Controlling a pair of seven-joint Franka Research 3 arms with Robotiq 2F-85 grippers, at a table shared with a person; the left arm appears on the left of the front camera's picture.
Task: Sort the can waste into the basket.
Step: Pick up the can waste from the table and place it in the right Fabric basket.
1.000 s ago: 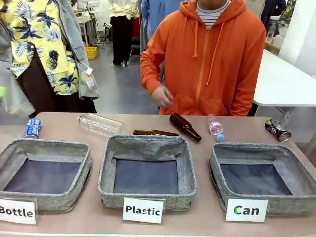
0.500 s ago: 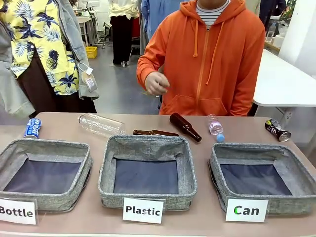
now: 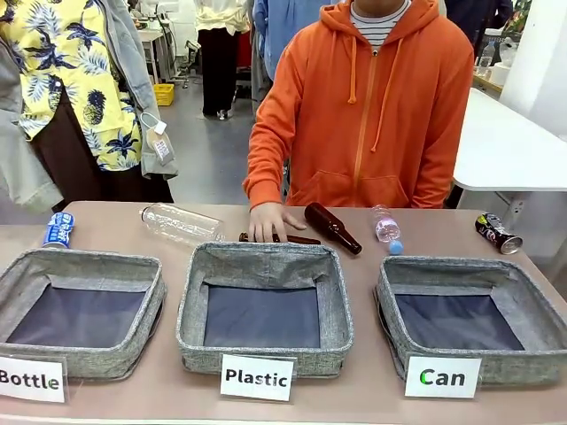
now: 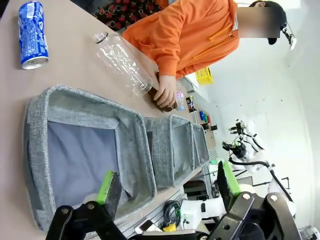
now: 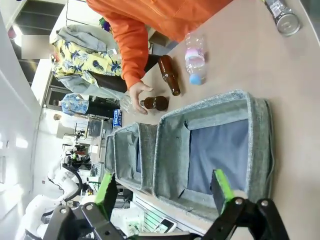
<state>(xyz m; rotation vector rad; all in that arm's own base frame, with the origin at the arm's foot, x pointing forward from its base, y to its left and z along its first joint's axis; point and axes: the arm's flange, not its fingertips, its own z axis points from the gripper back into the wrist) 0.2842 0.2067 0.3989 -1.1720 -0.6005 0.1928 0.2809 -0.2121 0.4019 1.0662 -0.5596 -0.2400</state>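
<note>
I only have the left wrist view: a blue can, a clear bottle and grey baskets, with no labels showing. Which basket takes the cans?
Observer: The basket with the "Can" card is at the robot's right end of the row, just past the Plastic basket.
Operator: And where is the second can?
Observer: The dark can lies on its side on the table, just behind that basket's far right corner.
</note>
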